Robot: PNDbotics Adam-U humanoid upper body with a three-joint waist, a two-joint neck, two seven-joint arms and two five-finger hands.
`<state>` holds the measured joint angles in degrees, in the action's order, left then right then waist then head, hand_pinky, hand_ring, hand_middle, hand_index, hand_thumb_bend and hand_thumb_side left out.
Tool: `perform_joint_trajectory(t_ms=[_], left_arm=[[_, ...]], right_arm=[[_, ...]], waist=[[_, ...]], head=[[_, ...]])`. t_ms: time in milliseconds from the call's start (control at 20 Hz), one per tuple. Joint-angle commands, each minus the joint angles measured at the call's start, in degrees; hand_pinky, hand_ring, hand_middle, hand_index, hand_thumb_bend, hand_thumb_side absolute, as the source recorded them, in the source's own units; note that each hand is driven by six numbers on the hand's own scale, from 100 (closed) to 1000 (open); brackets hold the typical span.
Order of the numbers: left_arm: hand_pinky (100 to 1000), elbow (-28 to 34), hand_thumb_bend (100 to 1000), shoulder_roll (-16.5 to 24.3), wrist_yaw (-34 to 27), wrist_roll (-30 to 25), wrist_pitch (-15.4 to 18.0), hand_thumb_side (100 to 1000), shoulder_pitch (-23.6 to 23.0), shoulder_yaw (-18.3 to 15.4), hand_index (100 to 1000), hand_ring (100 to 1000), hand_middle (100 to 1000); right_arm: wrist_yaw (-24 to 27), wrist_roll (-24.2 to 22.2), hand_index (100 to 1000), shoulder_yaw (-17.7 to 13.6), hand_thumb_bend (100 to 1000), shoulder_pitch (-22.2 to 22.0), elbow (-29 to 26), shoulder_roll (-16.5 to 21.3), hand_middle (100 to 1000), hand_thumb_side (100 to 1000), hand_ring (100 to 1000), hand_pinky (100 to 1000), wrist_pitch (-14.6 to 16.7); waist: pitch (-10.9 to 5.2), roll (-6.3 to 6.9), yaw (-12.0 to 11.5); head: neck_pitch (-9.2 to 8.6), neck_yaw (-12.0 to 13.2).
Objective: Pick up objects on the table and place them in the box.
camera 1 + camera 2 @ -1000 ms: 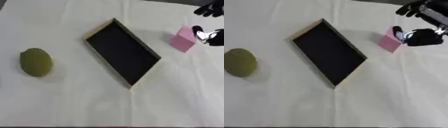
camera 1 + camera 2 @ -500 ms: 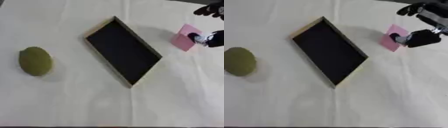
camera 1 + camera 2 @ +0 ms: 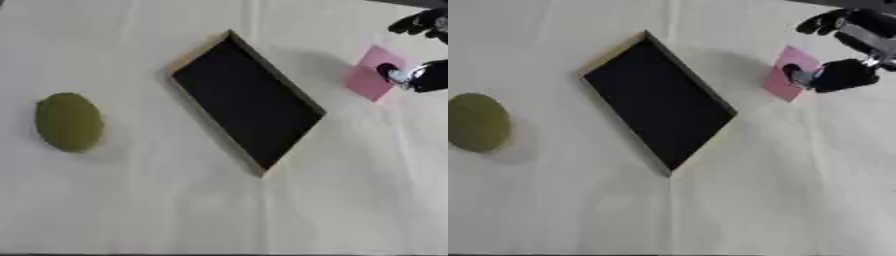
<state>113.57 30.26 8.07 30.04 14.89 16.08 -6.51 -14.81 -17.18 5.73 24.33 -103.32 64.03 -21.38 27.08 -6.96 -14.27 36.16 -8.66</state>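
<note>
One object, the pink block (image 3: 783, 73), has tilted up, pinched in your right hand (image 3: 843, 74); carry it to the box (image 3: 656, 104).

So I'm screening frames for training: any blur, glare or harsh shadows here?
Left eye view: soft all over, pink object edges smeared, no glare. Right eye view: right hand blurred; box casts a faint shadow; green object cut by the edge.

No readable text, labels or numbers.
</note>
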Motion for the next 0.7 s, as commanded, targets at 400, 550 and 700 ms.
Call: perform_joint_trajectory(t_ms=[400, 550, 700], left_arm=[[862, 1.0, 106, 0.9, -0.4, -0.2, -0.1, 680, 0.4, -0.4, 856, 804, 773], [863, 1.0, 103, 0.9, -0.4, -0.3, -0.2, 683, 0.4, -0.4, 856, 804, 774], [863, 1.0, 100, 0.9, -0.5, -0.3, -0.3, 685, 0.4, -0.4, 855, 804, 774]], right_arm=[[-1.0, 0.0, 905, -0.1, 230, 1.4, 3.4, 0.3, 868, 481, 929, 910, 0.8], [-0.7, -0.4, 906, -0.1, 223, 1.5, 3.8, 0.0, 872, 485, 932, 910, 1.2], [-0.3, -0.6, 906, -0.3, 219, 1.5, 4.1, -0.1, 874, 476, 935, 911, 1.4]], waist=[[-0.24, 0.39, -0.5], [-0.01, 0.37, -0.6], [0.17, 0.33, -0.6]], head=[[-1.35, -0.4], [-1.35, -0.4], [-1.33, -0.3]])
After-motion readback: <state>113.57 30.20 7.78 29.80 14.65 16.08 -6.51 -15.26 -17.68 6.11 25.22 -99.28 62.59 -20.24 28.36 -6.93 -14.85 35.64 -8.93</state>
